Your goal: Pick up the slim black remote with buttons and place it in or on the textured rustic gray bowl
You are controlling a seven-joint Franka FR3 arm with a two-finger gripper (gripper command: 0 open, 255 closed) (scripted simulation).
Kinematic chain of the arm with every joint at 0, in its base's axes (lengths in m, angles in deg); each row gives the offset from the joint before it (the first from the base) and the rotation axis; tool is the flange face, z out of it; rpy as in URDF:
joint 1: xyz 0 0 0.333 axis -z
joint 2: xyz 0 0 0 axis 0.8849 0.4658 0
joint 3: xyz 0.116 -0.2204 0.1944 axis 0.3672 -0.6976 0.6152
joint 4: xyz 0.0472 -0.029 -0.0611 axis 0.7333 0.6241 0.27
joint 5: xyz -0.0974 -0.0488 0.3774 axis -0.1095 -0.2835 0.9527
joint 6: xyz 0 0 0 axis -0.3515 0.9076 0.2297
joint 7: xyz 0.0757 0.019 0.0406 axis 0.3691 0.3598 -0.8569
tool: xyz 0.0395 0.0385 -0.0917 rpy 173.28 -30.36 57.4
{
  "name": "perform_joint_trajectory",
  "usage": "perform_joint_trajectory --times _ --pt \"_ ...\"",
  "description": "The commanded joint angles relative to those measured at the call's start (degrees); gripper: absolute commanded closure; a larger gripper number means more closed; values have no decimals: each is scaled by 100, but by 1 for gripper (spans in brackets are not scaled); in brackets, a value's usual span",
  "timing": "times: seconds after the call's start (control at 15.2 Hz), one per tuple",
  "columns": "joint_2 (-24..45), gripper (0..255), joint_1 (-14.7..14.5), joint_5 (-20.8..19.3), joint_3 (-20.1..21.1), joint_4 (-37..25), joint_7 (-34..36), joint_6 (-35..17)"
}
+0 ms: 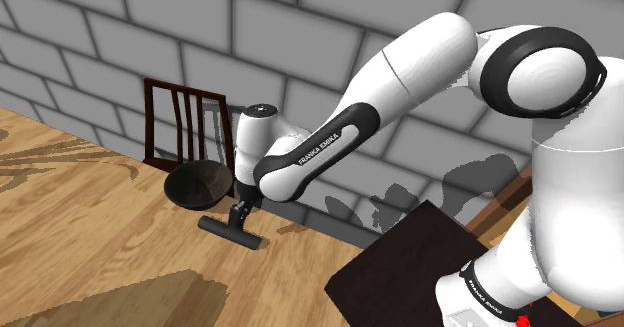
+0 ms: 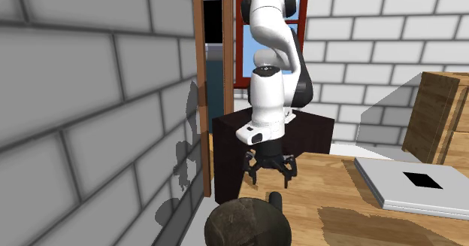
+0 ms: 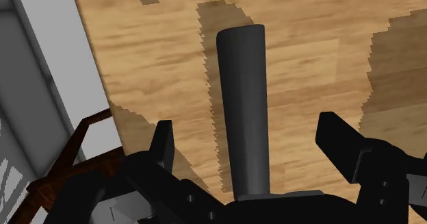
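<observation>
The gripper (image 3: pixel 246 125) stands wide open, its two black fingers (image 3: pixel 164 142) set well apart on either side of the remote (image 3: pixel 243 106) and touching it nowhere that the wrist view shows. The remote lies flat on the bench (image 1: pixel 90 235), between the fingers and running lengthwise away from the hand. It is a slim, smooth, dark grey-black bar with a rounded far end (no buttons can be made out on it). In the shoulder view the gripper hangs just above the bar's middle.

The only writing that can be read is "FRANKA EMIKA", in white capitals on the dark band of the arm (image 1: pixel 322 147), whose shells are otherwise glossy white.

The bowl (image 1: pixel 192 189) sits just beside the remote, on the side toward the wall. It is round and deep, with a dark, rough, mottled surface, and holds nothing. The bench is pale wood with plain grain and darker brown patches.

Behind the bowl stands a chair (image 1: pixel 185 115) of dark reddish wood with a slatted back, against a wall (image 1: pixel 90 45) of large grey blocks. The stand (image 1: pixel 400 270) is a matt, near-black box. In the second exterior view a flat grey box (image 2: pixel 391 178) with a black rectangle on its top lies farther along the bench.
</observation>
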Motion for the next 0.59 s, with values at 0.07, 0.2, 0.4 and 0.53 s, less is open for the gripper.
perform_joint_trajectory --times 0.07,0.2,0.4,0.53 --pt "662 0 -241 -134 -70 -675 65 -19" --pt "792 0 -273 -158 -100 -719 81 -107" --pt "992 0 -320 -193 -144 -795 103 -233" --pt "1127 0 -352 -215 -174 -851 117 -313"
